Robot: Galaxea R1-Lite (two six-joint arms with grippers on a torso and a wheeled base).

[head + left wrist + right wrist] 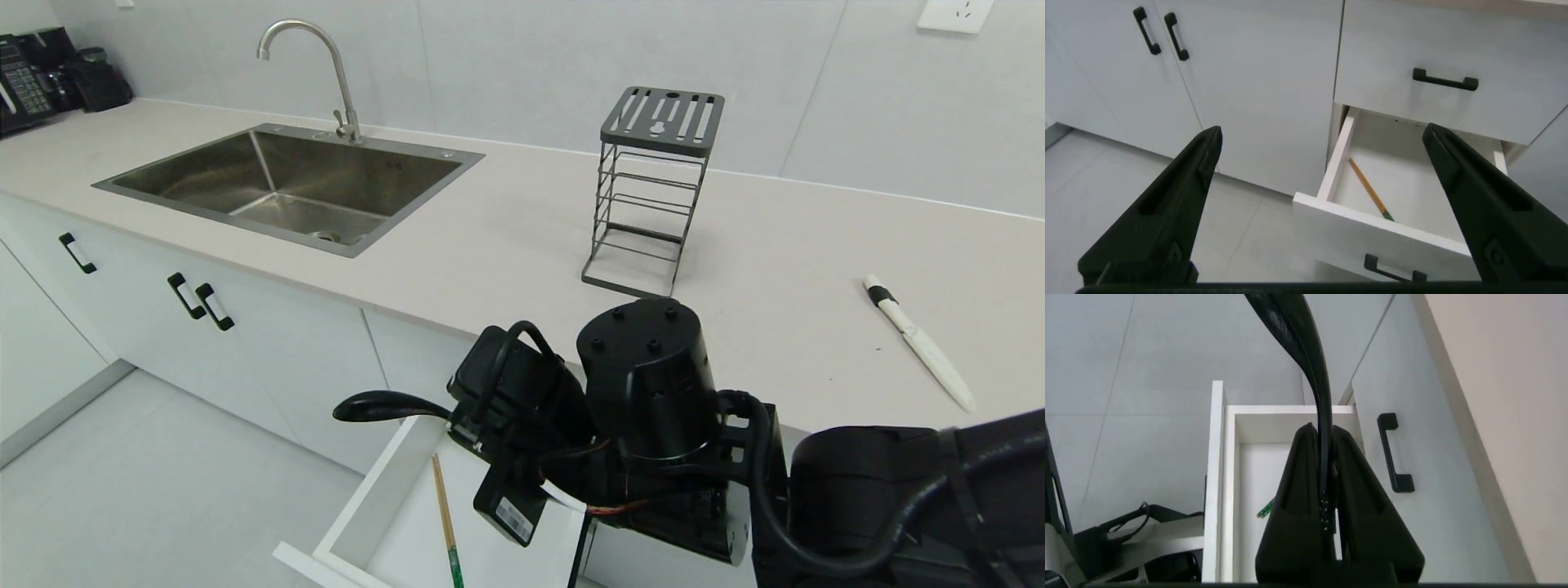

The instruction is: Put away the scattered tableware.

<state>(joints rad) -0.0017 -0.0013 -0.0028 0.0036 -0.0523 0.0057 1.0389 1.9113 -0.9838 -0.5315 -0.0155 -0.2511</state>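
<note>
My right gripper (461, 416) is shut on a black spoon-like utensil (384, 406), holding it level above the open white drawer (367, 490) under the counter. In the right wrist view the fingers (1306, 465) pinch the utensil's curved black handle (1298, 343) over the drawer (1217, 457). A wooden chopstick with a green tip (445, 523) lies inside the drawer. A white knife with a black band (918, 341) lies on the counter at the right. My left gripper (1323, 135) is open and holds nothing, out in front of the drawer (1372, 233), where the chopstick (1370, 189) shows.
A dark wire knife rack (653, 192) stands on the counter, with a steel sink (286, 184) and tap (326, 65) to its left. Closed cabinet doors with black handles (200, 302) sit left of the drawer. Grey floor lies below.
</note>
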